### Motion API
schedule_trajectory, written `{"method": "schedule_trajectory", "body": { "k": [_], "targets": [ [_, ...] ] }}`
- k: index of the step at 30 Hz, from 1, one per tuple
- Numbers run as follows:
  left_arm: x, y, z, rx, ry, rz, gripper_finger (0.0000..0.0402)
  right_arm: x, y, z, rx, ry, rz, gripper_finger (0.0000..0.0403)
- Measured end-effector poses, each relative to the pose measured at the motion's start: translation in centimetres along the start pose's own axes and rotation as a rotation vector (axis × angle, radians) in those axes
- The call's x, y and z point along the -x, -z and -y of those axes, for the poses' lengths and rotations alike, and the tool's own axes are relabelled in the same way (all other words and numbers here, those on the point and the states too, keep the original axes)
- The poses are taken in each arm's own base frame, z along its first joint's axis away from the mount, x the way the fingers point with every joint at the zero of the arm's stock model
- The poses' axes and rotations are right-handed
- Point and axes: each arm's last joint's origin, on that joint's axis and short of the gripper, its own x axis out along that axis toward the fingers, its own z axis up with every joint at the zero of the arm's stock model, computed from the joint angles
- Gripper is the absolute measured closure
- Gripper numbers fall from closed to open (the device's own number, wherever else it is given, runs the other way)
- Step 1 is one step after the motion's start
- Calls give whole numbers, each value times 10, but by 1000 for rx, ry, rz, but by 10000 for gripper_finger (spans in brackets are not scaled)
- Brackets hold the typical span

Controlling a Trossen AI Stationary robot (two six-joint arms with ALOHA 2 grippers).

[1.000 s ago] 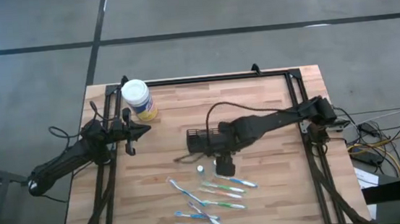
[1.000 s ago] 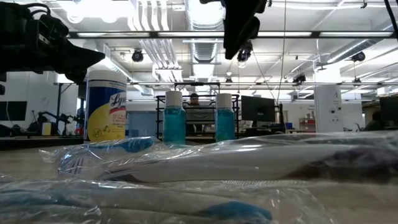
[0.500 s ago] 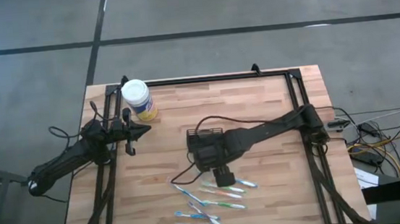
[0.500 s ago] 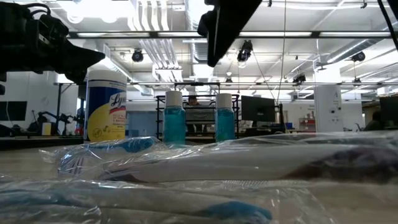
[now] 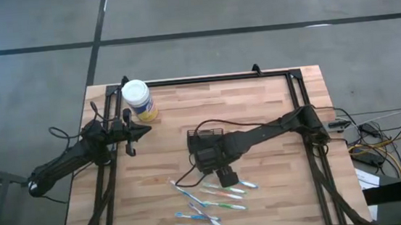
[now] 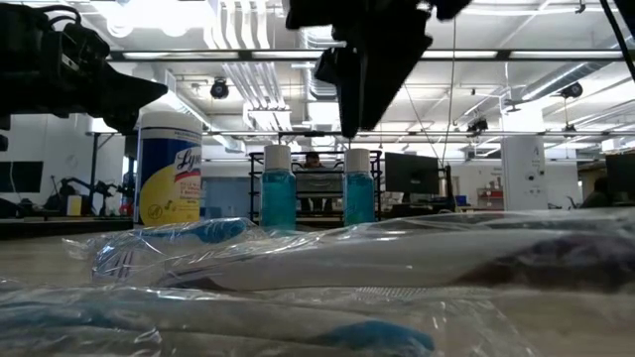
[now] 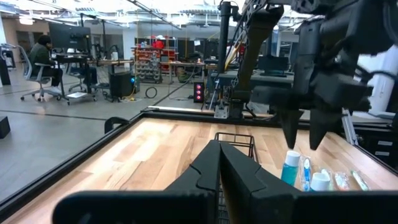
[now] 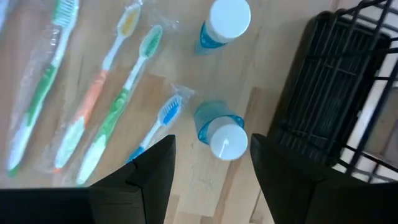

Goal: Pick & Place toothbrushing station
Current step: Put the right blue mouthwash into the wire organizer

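You have a white-lidded yellow round tub (image 5: 139, 100) near the wooden table's (image 5: 258, 100) far left corner, wrapped plastic toothbrushes (image 5: 207, 199) toward its near edge.

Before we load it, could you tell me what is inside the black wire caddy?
The part of the black wire caddy that shows holds nothing; its far compartments lie outside the right wrist view, and the right arm covers it from above.

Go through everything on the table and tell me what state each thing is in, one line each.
Wire-mesh caddy: on the table, not gripped.
Two blue bottles: upright, white caps on, beside the caddy.
Toothbrushes: lying flat in clear wrappers.
Yellow tub: upright, white lid on, at the far left corner.
Right gripper: open, above one blue bottle, holding nothing.
Left gripper: shut, empty, waiting near the tub.
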Motion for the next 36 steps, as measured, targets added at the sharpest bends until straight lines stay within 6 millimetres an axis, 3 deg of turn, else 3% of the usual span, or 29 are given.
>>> {"method": "schedule_trajectory", "body": {
  "k": [19, 36],
  "targets": [
    [0, 0, 0, 1, 0, -3, 388, -16, 4, 14, -4, -31, 6, 218],
    [0, 1, 0, 2, 0, -7, 388, -18, 5, 17, 0, -43, 9, 282]
  ]
}}
